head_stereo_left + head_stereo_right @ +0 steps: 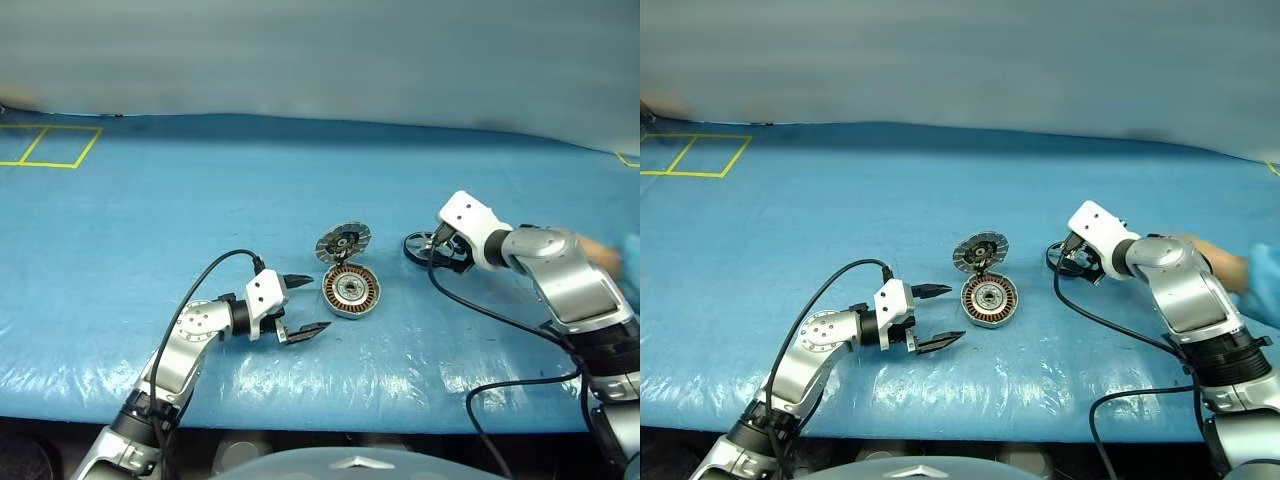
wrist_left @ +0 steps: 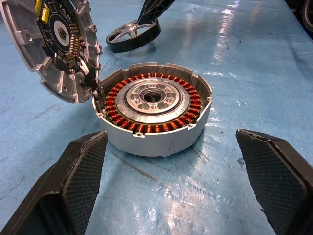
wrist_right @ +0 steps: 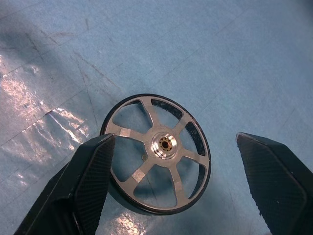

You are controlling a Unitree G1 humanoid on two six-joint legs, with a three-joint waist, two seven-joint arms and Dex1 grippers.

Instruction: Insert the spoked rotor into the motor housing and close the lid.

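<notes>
Right wrist view: spoked rotor flat (hub up).

— Any writing to read anywhere?
— None legible. The lid, upper left of the left wrist view, carries a small dark mark on its pale centre (too blurred to read).

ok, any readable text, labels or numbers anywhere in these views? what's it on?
None legible.
Lid: a small dark mark on the pale centre patch of its inner face, too small to read.
Motor housing: no markings visible.
Spoked rotor: no markings visible.
Table: yellow taped squares at the far left corner, lines only, no characters.
</notes>
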